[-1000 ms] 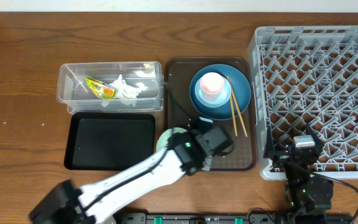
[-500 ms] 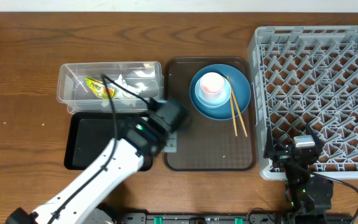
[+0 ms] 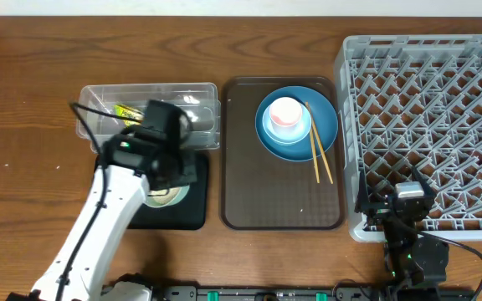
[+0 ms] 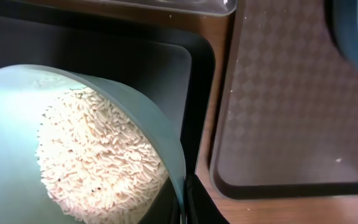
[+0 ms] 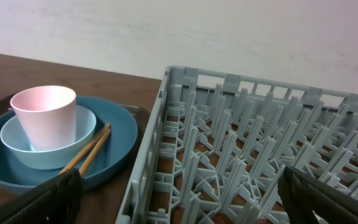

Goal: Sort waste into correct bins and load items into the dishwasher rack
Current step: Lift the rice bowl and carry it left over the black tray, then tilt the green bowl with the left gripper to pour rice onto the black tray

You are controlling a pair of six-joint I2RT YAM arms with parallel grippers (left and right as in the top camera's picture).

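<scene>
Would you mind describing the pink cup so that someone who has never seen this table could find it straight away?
Start at the grey rack on the right; the dark brown tray lies left of it, with a blue plate at its far end. On the plate sits a light-blue bowl, and the cup stands upright inside it, the only pink thing there.

The left arm [image 3: 99,226] is stretching from the front edge of the counter toward its left half, with the wrist pointing down. The left gripper [image 4: 185,200] is pinching the rim of a green bowl [image 4: 17,124]. The right arm [image 3: 412,251] is sitting folded at the front right corner. The right gripper [image 5: 188,199] is facing the back edge, and its fingers [image 5: 51,199] are spread wide apart.
</scene>
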